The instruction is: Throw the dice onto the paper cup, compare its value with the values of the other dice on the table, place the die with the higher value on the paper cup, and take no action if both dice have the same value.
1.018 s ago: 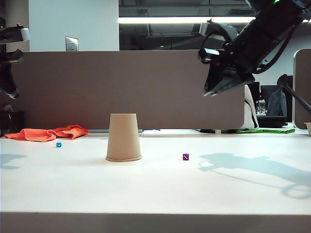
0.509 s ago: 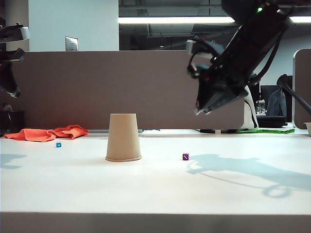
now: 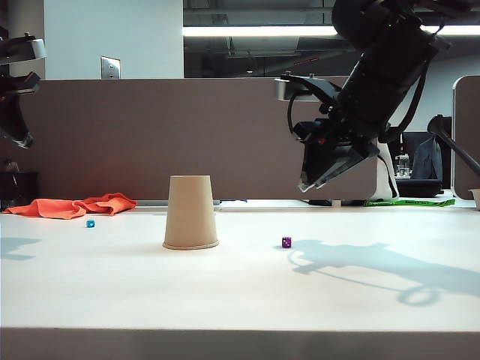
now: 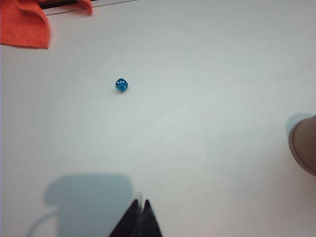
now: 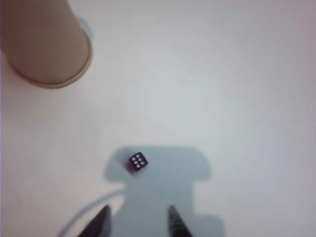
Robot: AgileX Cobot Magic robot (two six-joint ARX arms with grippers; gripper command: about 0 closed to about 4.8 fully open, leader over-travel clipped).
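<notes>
The paper cup (image 3: 190,212) stands upside down on the white table (image 3: 240,292), its wide rim flat on the surface. The blue die (image 3: 90,223) lies on the table well to the cup's left in the exterior view, just in front of an orange cloth (image 3: 73,205). The purple die (image 3: 286,241) lies on the table to the cup's right, apart from it, with six pale pips on its top face.

The right gripper (image 5: 138,218) hangs in the air above and a little to the right of the purple die in the exterior view, tilted downward. In the right wrist view its two fingertips (image 5: 102,221) stand apart with nothing between them (the gap is wider than the die), and the purple die (image 5: 138,162) sits on the table ahead of that gap, inside the gripper's shadow, untouched. The cup (image 5: 45,42) shows in that view's corner, well beyond the die.

The left gripper (image 4: 140,209) hangs high at the left edge of the exterior view. Its jaws are pressed together on nothing. The blue die (image 4: 121,85) lies on the table far ahead of the tips, with the cloth (image 4: 24,22) beyond it.
</notes>
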